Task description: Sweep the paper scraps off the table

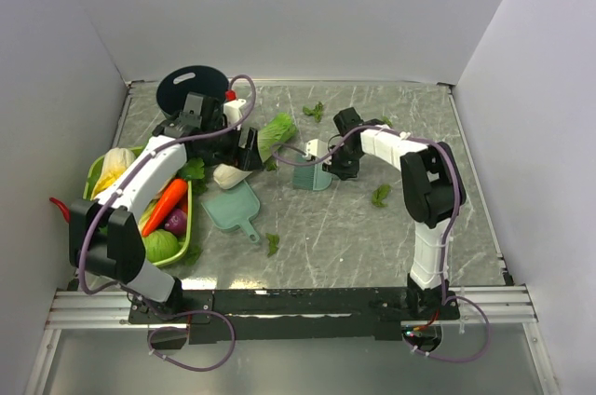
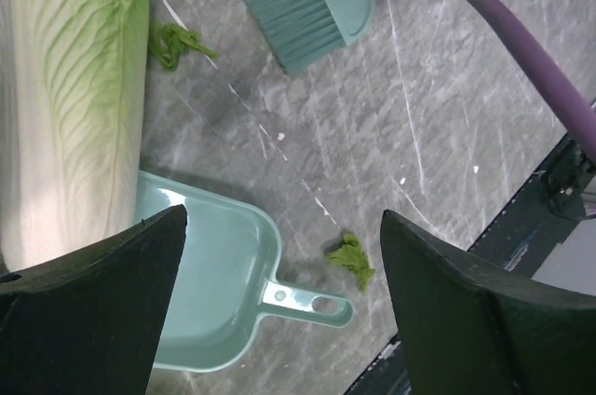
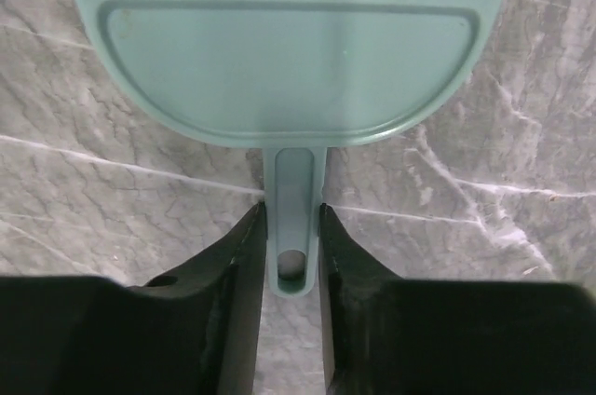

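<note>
1. With the right pincer (image 3: 291, 220), pinches the thin handle of the teal brush (image 3: 289, 60), fingers pressed against both of its sides.
2. Holds that brush low over the bench (image 3: 484, 227), around the middle and a little toward the far side. Cannot tell whether the bristles touch the marble.
3. With the left pincer (image 2: 281, 227), grips nothing. Hangs spread wide just beside the long pale cabbage (image 2: 74, 88), above the edge of the teal dustpan (image 2: 214, 292).
4. By the look of things, stands near the start of the job. Shows no scrap inside the dustpan, which lies flat on the bench with its handle pointing to the near edge.
5. Leaves the paper scraps (image 1: 381, 195) scattered on the bench: one right of the brush, one near the far edge, one toward the near edge beside the dustpan handle, and one just beside the cabbage.
6. Left to do, as a judgement: drag each scrap together with the brush and push the lot into the dustpan or off the bench.
7. Leaves the lime-green tray (image 1: 93, 171) with its carrot (image 1: 168, 201) at the left, apart from the scraps.
</note>
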{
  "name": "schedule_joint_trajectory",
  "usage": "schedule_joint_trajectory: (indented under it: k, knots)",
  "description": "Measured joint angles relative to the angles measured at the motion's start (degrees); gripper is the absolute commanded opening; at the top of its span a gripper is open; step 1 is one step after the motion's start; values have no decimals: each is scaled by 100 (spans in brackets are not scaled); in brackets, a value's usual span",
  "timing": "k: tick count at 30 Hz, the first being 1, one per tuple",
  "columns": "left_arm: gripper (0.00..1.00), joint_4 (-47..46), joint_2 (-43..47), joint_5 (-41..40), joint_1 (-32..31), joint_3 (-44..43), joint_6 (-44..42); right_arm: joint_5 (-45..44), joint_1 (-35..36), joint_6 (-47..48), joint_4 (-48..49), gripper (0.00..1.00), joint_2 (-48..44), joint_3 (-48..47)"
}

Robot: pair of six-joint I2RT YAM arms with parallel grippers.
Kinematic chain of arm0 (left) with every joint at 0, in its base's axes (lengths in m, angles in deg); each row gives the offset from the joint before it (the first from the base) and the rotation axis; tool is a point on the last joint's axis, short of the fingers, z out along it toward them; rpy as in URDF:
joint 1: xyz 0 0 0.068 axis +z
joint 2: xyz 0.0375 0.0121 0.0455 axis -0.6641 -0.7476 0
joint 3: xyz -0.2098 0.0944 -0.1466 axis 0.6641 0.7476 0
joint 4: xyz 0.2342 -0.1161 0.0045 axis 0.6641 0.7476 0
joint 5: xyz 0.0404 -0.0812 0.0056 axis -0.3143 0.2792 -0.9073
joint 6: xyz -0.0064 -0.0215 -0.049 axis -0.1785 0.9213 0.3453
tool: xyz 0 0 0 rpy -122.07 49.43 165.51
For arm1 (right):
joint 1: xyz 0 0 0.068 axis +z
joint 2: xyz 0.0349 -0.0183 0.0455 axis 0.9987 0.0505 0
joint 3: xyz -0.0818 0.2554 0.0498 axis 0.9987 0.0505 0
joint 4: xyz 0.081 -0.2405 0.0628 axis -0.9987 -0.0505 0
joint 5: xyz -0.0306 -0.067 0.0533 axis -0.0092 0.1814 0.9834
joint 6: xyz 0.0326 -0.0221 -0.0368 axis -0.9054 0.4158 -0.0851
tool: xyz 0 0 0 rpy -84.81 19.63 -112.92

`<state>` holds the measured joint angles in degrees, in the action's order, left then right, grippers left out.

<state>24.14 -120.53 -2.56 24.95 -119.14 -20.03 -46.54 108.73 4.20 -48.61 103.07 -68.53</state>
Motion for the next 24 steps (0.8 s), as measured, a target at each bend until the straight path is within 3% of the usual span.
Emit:
schedule_joint_trajectory:
  k: [6,15,24]
  knots:
    - [91,11,-55,-138,-2,-267,-776,68,-70,-256,-264,14,-28,-70]
    - [91,-745,857,-203,-66,105,-2702,756,-249,-1034,-1322,9,-964,-487]
    - [90,-992,1294,-105,-1045,544,-5145,1698,-249,-1985,-2280,2,-876,-1982]
